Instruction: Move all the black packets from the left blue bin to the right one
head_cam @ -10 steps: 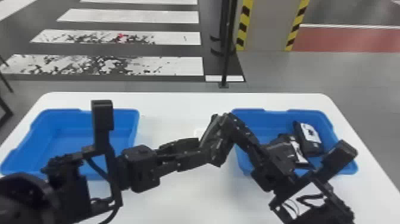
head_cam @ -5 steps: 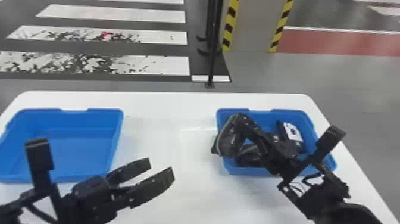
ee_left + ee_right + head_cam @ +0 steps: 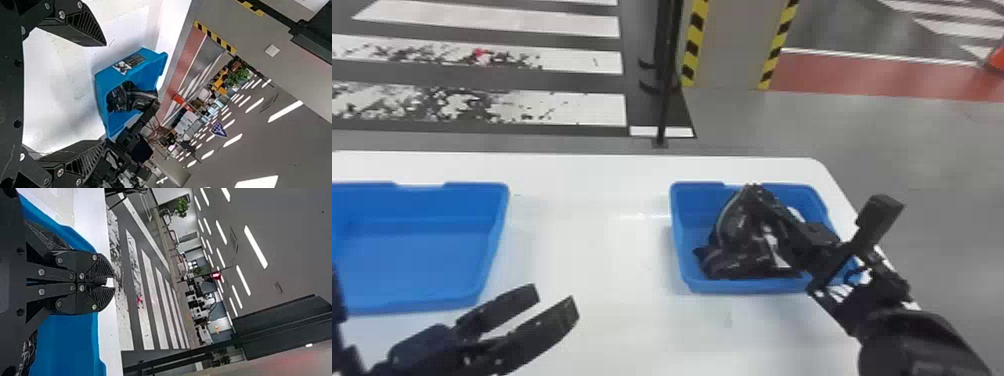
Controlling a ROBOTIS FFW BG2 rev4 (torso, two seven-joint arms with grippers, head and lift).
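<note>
Black packets [image 3: 732,262] lie in the right blue bin [image 3: 683,240] in your head view; your right gripper [image 3: 752,189] is over that bin, with another black packet [image 3: 729,220] hanging from its fingertips; you have your left gripper [image 3: 554,295] over the white table [image 3: 602,250], near the left blue bin [image 3: 477,186], its two fingers spread apart.

Your left wrist view gives you the spread fingers of the left gripper [image 3: 105,93], nothing between them; beyond them you see the right blue bin with black packets inside, and your right arm [image 3: 135,127] reaching in over its rim.

Your right wrist view has the right gripper [image 3: 112,282] with its fingers drawn together at the tips, pinching the hanging packet, part of which shows behind them; more black packaging [image 3: 29,352] sits lower in the blue bin, beside the fingers' base.
</note>
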